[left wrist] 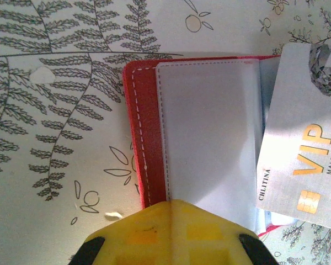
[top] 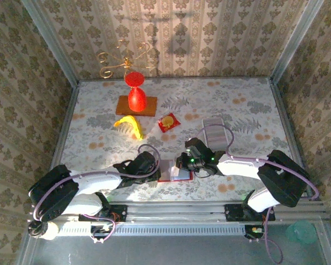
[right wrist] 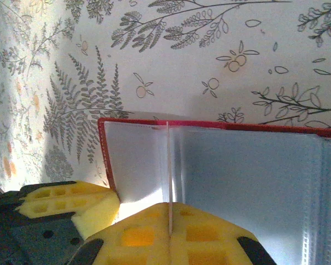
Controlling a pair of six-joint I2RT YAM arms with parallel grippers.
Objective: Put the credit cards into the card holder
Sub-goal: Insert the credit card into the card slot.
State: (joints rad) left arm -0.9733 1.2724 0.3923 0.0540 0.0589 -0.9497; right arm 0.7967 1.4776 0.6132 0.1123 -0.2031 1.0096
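1. Insertion step: the card holder (top: 174, 174) lies open on the worktop (top: 237, 99), near the arm bases.
2. My right pincer (right wrist: 170, 229) is clamped on a credit card (left wrist: 303, 138) above the sleeves. Next I must angle its edge into a pocket.
3. My left pincer (left wrist: 171, 232), pads together, pins the holder's edge.

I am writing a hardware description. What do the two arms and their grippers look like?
The left arm and right arm have white links and black joints, with purple cables looping alongside. Gripper bodies are black; the right gripper shows green lights. The fingers are yellow blocks with square recesses.
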